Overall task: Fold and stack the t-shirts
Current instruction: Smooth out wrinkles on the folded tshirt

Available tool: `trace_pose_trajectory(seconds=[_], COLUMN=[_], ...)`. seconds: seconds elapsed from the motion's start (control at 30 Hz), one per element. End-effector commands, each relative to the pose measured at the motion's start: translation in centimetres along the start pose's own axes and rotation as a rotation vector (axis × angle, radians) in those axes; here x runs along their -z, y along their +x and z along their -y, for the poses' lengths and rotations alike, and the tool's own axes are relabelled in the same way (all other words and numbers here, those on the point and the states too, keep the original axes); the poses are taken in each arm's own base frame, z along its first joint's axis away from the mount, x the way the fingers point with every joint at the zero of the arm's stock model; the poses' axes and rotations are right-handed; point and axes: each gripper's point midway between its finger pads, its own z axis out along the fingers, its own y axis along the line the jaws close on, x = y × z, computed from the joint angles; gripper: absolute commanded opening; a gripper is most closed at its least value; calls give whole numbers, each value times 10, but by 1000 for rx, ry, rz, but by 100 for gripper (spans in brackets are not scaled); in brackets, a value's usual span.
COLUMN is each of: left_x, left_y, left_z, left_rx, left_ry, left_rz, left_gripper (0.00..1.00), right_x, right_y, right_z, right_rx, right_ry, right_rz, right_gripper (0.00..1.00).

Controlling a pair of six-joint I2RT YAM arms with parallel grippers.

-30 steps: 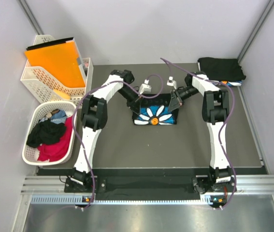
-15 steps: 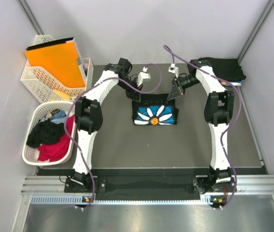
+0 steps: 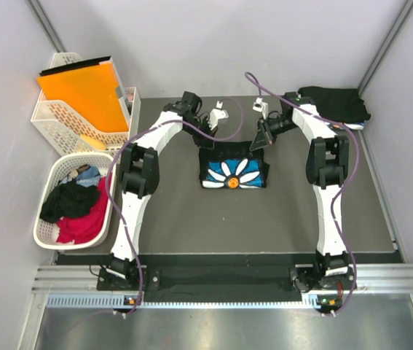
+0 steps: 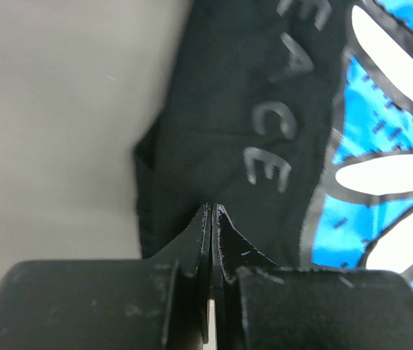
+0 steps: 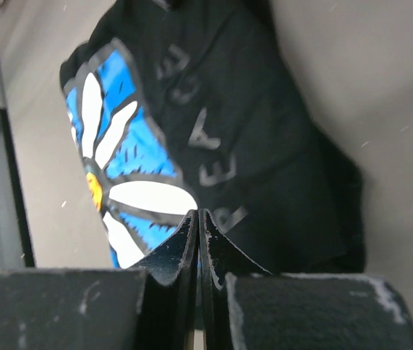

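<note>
We see a dark grey matte desk [image 3: 191, 219] carrying everything. At its left edge sits an oval white lattice plastic basket [image 3: 46, 237] holding a heap of loose black, red and blue shirts [image 3: 75, 208], limp and tangled. Beyond it, an orange flat folder [image 3: 82, 91] stands in an upright white lattice tray [image 3: 53, 120].

Toward the middle of the far edge lies the folded black cotton t-shirt with a white-and-blue daisy print [image 3: 235, 171], a neat flat rectangle. The print looks smooth and slightly rubbery, with grey lettering above it on soft knit. A pile of folded black shirts [image 3: 333, 103] rests at the far right corner.

We judge the daisy shirt light, floppy and easily unfolded. It is best taken by pinching all layers at the two far corners, keeping it level.

The left gripper [image 4: 212, 208] and right gripper [image 5: 197, 213] hang over the shirt's far corners. Both have their fingers pressed together with no cloth between them. We cannot tell whether the tips touch the cloth.
</note>
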Motion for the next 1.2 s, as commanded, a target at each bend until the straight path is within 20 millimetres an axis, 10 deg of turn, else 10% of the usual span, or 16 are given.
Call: trace_pose_trajectory(seconds=[0.0, 0.3, 0.7, 0.93, 1.17], left_x=[31, 34, 9, 19, 74], left_y=[-45, -24, 31, 27, -17], left_z=[-21, -30, -37, -51, -82], left_rx=[-51, -48, -13, -6, 44], left_ry=[-105, -129, -158, -265, -507], left_rz=[120, 86, -104, -109, 0], left_gripper=[0, 0, 0, 0, 0], right_x=[3, -3, 8, 13, 58], right_y=[-32, -30, -26, -26, -62], right_z=[5, 55, 70, 67, 48], right_rx=[83, 26, -102, -71, 117], right_ry=[35, 178, 254, 269, 405], right_rz=[82, 77, 104, 92, 115], right_gripper=[0, 0, 0, 0, 0])
